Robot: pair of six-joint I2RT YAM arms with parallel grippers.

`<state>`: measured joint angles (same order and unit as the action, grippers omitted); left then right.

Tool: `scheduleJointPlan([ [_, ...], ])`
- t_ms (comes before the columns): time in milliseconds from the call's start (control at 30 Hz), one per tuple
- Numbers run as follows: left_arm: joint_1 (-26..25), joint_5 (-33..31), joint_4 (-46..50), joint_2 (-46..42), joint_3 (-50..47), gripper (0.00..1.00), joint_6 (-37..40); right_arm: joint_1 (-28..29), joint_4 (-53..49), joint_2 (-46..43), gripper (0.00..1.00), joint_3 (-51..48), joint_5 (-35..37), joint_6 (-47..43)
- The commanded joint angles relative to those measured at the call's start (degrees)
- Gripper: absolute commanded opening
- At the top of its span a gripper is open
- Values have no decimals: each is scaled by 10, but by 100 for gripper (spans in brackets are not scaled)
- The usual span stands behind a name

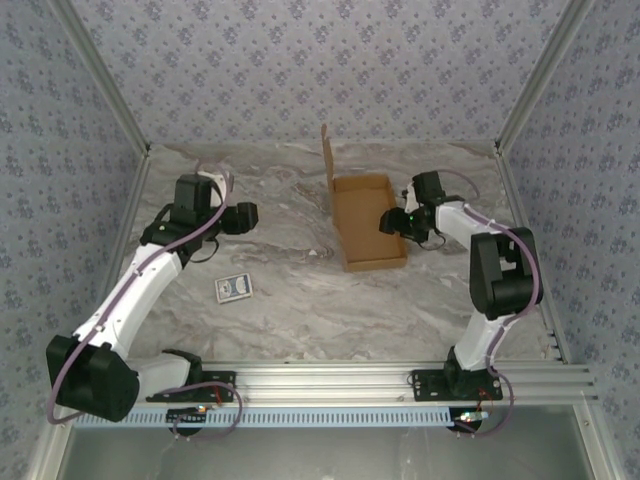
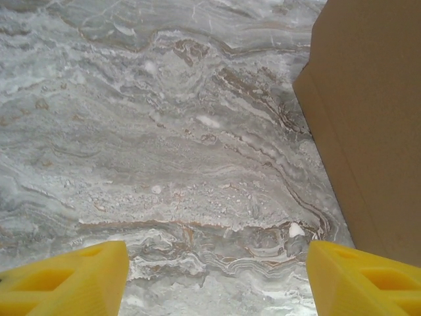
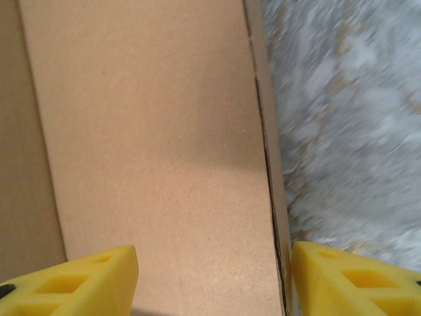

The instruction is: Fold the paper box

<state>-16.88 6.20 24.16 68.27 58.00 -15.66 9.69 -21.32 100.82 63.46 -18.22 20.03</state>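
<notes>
Where the paper box lies: we see the paper box (image 1: 366,222) flat on the marble table (image 1: 300,310), between the two claws, as an open shallow tray of plain brown cardboard.
Lid: the whole lid stands upright along the left long side of the box. We see it almost edge-on, so its outline is hard to make out.
Left claw: the left claw (image 1: 250,216) hangs well apart from the box, on its left side, and points toward it. In its wrist view the yellow fingers (image 2: 66,280) stand wide, with bare marble between them. The bottom edge cuts them off, so we see the tips alone.
Box from the left wrist: a brown outer wall (image 2: 368,131), cut off by the right edge.
Right claw: the right claw (image 1: 391,222) is at the right wall of the box. In the top view it is dark and small, so we cannot judge the jaws there. In its wrist view the fingers (image 3: 72,283) stand apart, one over the box floor, one outside the wall. The wall edge runs between them, close to the outer finger, and nothing is clamped. We cannot tell whether that finger touches the wall.
Blur: in the right wrist view the table beside the box is smeared.
Card packet: a small blue-and-white card packet (image 1: 233,288) lies flat, left of the box and nearer to the arms. Its print is too small to read.
</notes>
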Motion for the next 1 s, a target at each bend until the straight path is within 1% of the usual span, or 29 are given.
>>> scheduleJointPlan([
  [0, -1, 7, -36, -14, -31, 72, -19, 23, 55, -39, 65, -40, -49, 52],
  [133, -2, -18, -64, -21, -66, 72, -32, 96, 121, -62, 66, -76, -54, 102],
  [200, -1, -48, -90, -31, -93, 72, -44, 145, 154, -59, 67, -79, -54, 124],
  [267, 0, -73, -109, -41, -117, 72, -57, 186, 161, -52, 67, -67, -45, 127],
  [333, 3, -86, -121, -52, -135, 73, -69, 208, 152, -51, 69, -52, -43, 121],
  [400, 4, -89, -131, -60, -149, 73, -76, 217, 121, -55, 69, -33, -31, 96],
  [467, 4, -81, -132, -62, -152, 73, -80, 210, 85, -69, 71, -23, -6, 66],
  [533, 4, -68, -134, -64, -155, 73, -83, 189, 68, -88, 71, -18, 9, 41],
  [600, 3, -56, -140, -65, -159, 73, -87, 153, 59, -99, 72, -7, 18, 19],
  [667, 3, -50, -145, -64, -160, 73, -86, 127, 45, -95, 73, 17, 47, -9],
  [733, 3, -51, -149, -61, -160, 73, -84, 110, 28, -76, 73, 53, 85, -37],
  [800, 4, -54, -152, -56, -158, 73, -85, 94, 18, -35, 74, 100, 104, -55],
  [967, 7, -56, -157, -52, -156, 74, -90, 65, 10, 76, 74, 187, 75, -60],
])
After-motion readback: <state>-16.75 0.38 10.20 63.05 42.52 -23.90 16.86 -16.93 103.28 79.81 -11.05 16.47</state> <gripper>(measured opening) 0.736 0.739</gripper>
